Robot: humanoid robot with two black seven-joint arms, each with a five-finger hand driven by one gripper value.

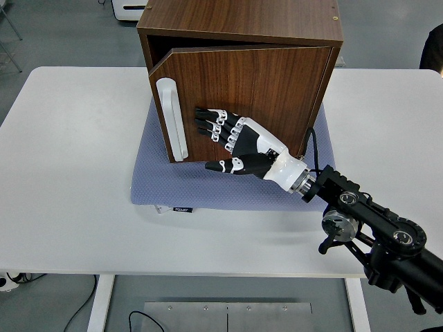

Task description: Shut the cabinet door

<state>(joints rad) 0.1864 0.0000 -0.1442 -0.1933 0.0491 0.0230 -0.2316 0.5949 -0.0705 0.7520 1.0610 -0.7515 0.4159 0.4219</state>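
Observation:
A dark walnut cabinet stands on a blue-grey mat in the middle of the table. Its door is hinged at the right and stands only slightly ajar, with a narrow dark gap at the top left. A long white handle runs down the door's left edge. My right hand reaches in from the lower right, fingers spread and flat against the door face just right of the handle, holding nothing. The left arm does not show.
The blue-grey mat sticks out in front of the cabinet. The white table stretches out to the left and right. A white appliance sits on the floor beyond the far edge. A dark object shows at the right edge.

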